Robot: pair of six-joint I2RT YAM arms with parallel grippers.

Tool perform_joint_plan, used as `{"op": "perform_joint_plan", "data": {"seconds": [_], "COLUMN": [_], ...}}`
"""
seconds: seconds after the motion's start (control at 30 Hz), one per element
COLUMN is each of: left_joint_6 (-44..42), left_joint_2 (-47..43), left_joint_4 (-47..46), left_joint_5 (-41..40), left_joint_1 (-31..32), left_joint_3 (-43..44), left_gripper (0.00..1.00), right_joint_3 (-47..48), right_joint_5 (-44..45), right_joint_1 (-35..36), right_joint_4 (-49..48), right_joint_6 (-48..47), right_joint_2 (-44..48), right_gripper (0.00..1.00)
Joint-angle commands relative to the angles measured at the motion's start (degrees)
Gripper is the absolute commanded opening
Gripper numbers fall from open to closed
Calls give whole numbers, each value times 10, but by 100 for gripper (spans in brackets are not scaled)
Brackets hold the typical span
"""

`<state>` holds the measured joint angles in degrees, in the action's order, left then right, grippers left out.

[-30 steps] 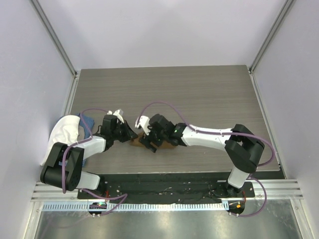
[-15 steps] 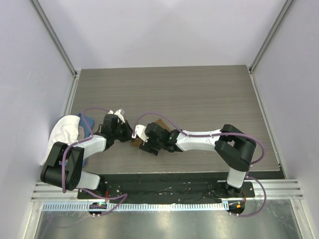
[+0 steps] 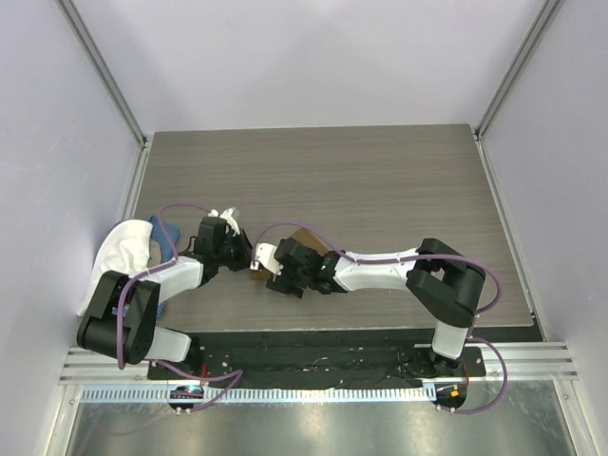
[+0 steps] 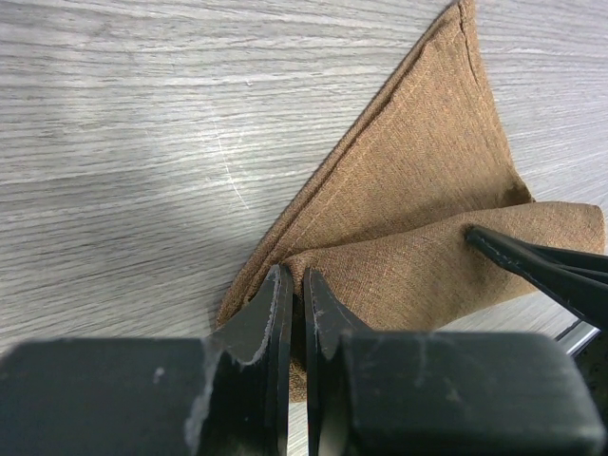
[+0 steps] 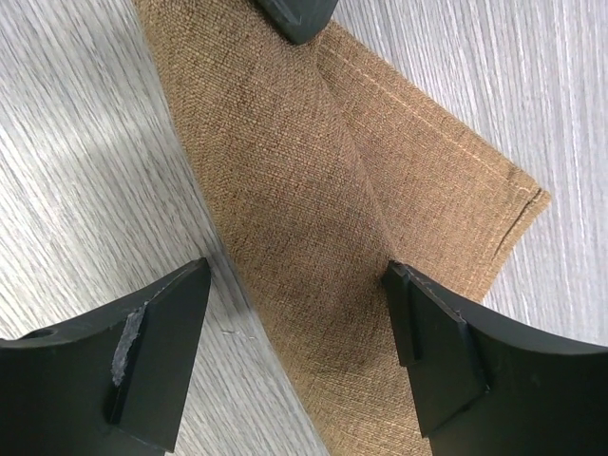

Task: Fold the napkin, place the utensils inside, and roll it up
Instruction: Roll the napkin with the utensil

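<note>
The tan-brown napkin [image 3: 304, 235] lies loosely folded over at the table's near middle, mostly covered by both grippers. In the left wrist view the napkin [image 4: 418, 190] tapers away from my left gripper [image 4: 296, 280], which is shut on the cloth. My left gripper [image 3: 249, 256] meets my right gripper [image 3: 271, 275] over the napkin. In the right wrist view my right gripper [image 5: 296, 275] stands open astride the napkin [image 5: 304, 190], one fingertip [image 5: 404, 285] touching the cloth, the other over bare table. The utensils are hidden.
A white cloth [image 3: 123, 252] and a blue cloth [image 3: 166, 233] lie bunched at the table's left edge beside the left arm. The grey wood table [image 3: 380, 180] stretches back to white walls with metal corner posts.
My right gripper has come down and turned at the napkin, still open. The left gripper has stayed shut and shifted only slightly.
</note>
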<state>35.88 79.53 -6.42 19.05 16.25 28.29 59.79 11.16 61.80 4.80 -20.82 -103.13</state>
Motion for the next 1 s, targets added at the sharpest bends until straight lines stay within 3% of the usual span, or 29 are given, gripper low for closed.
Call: {"op": "perform_joint_plan", "data": {"seconds": [0.0, 0.63, 0.97], "left_joint_6": [-19, -24, -16], "left_joint_2": [-10, -13, -16], "left_joint_4": [35, 42, 48], "left_joint_5": [-8, -9, -12], "left_joint_1": [7, 12, 12], "left_joint_3": [12, 15, 22], "left_gripper": [5, 2, 2], "right_joint_3": [17, 33, 42], "right_joint_5": [33, -24, -85], "right_joint_1": [3, -17, -24], "right_joint_4": [-1, -1, 63], "right_joint_6": [-20, -26, 3], "right_joint_2": [14, -5, -24], "right_gripper": [82, 85, 79]}}
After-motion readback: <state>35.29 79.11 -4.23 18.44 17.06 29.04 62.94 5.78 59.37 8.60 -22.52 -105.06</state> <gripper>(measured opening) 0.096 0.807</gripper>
